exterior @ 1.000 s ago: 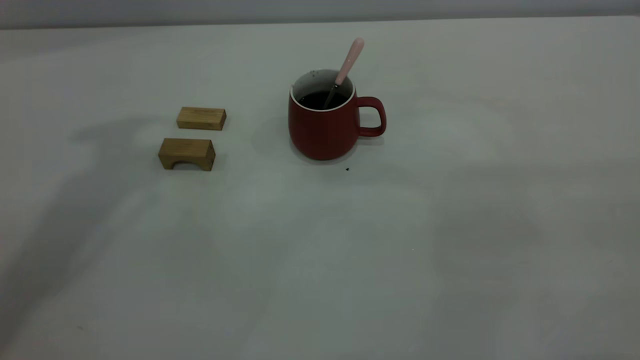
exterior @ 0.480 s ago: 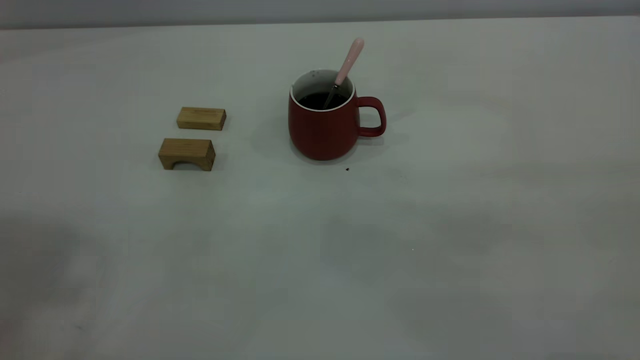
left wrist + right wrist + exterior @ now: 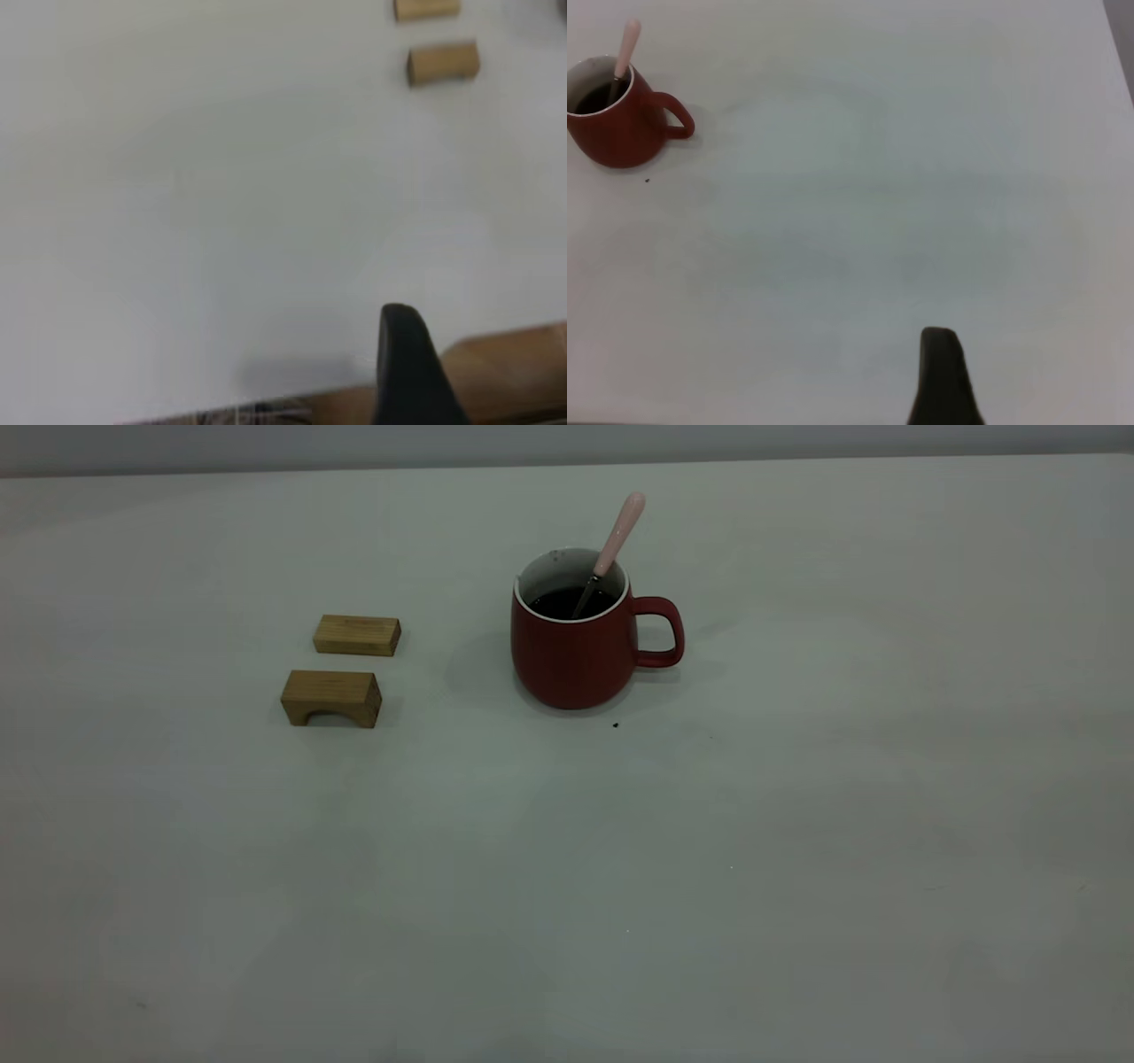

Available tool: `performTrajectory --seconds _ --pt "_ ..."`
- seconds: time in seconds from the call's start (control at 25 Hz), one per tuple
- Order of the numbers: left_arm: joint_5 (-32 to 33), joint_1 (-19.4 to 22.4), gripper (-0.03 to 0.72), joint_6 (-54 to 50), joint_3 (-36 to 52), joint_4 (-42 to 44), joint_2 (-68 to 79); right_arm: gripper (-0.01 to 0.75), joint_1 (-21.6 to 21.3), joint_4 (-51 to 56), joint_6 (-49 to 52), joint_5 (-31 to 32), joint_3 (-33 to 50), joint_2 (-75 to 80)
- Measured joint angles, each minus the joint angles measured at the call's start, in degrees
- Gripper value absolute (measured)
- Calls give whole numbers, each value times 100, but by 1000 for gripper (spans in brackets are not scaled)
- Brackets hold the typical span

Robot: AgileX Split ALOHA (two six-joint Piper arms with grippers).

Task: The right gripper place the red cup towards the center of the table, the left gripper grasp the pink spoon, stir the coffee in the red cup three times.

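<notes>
On our left we see two wooden blocks [image 3: 343,671], well apart from the red cup [image 3: 574,651] standing mid-table [image 3: 797,824]; the pink spoon [image 3: 618,533] leans inside, its bowl in the coffee [image 3: 567,605]. One dark finger [image 3: 409,363] of the left gripper shows and one [image 3: 943,376] of the right; we cannot tell either claw's opening. A careless reach could knock the leaning spoon and spill coffee

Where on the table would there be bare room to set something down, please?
The table is bare across the whole near half and to the right of the red cup. A narrower free strip separates the cup from the two wooden blocks, the only crowded stretch.
</notes>
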Motion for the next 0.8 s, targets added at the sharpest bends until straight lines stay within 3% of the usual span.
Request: performTrajectory --seconds 0.12,0.48,0.8 --pt "38 133 492 -6 521 -165 -745 582 0 0 0 0 0 0" --pt "486 1251 492 -6 711 -422 -2183 582 0 0 0 0 0 0" --pt "626 1389 492 -6 812 -492 -2818 582 0 0 0 0 0 0"
